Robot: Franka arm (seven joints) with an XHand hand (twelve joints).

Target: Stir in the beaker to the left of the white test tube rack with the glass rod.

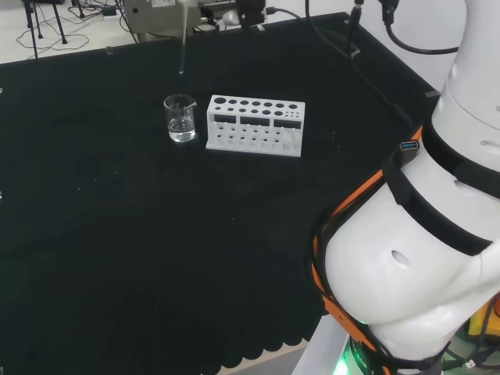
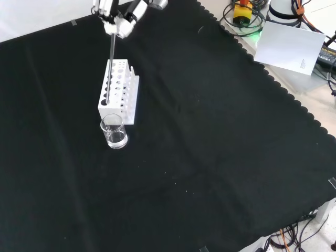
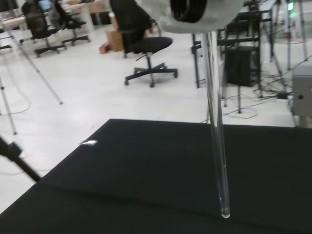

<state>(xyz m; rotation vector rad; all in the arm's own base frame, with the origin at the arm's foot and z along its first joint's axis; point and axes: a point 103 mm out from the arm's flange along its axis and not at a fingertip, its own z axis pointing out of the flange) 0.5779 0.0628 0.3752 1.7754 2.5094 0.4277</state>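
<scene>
Glass rod (image 2: 111, 63) pinched upright in the hand (image 2: 119, 21), tip above and behind the beaker (image 2: 114, 131)

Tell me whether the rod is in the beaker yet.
Out. The rod hangs with its tip above and behind the beaker.

white arm (image 1: 422, 266), black bands, orange cable (image 1: 355, 205)

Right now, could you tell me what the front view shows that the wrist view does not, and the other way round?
Front view alone: the hand pinching the glass rod from above, the white test tube rack, and the beaker with clear liquid just in front of it. Wrist view alone: the rod's rounded lower tip, hanging free over bare cloth, and the room with office chairs behind. Both share the rod and the black cloth.
</scene>
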